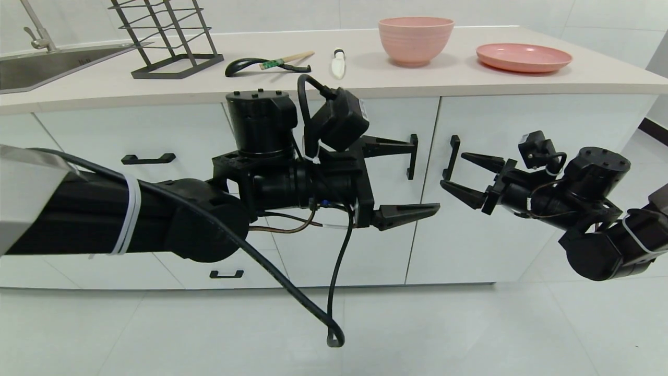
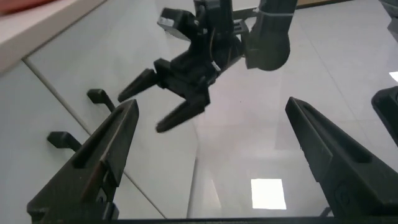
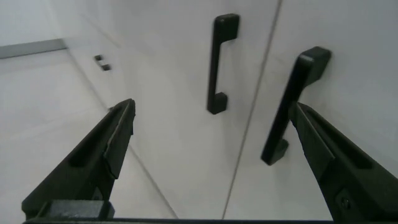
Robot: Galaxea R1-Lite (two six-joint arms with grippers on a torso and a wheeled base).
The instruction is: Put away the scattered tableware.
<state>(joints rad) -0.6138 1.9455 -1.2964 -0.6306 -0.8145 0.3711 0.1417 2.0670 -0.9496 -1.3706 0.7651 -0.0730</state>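
Observation:
On the white counter [image 1: 365, 78] stand a pink bowl [image 1: 415, 39] and a pink plate [image 1: 523, 56] at the far right. Toward the middle lie a black spoon [image 1: 250, 65], a wooden chopstick [image 1: 288, 59] and a small white utensil [image 1: 338, 62]. Below counter height, my left gripper [image 1: 417, 177] [image 2: 211, 106] hangs open and empty before the cabinet doors. Facing it from the right, my right gripper [image 1: 453, 169] [image 3: 211, 106] is also open and holds nothing; it appears in the left wrist view too, as the right gripper [image 2: 140, 112].
A black wire rack [image 1: 164, 39] and a steel sink [image 1: 47, 62] occupy the counter's left end. Two vertical door handles [image 1: 413, 155] [image 1: 453, 155] [image 3: 221, 62] sit just behind the fingertips. Drawer handles [image 1: 148, 158] lie further left. Tiled floor [image 1: 417, 334] spreads below.

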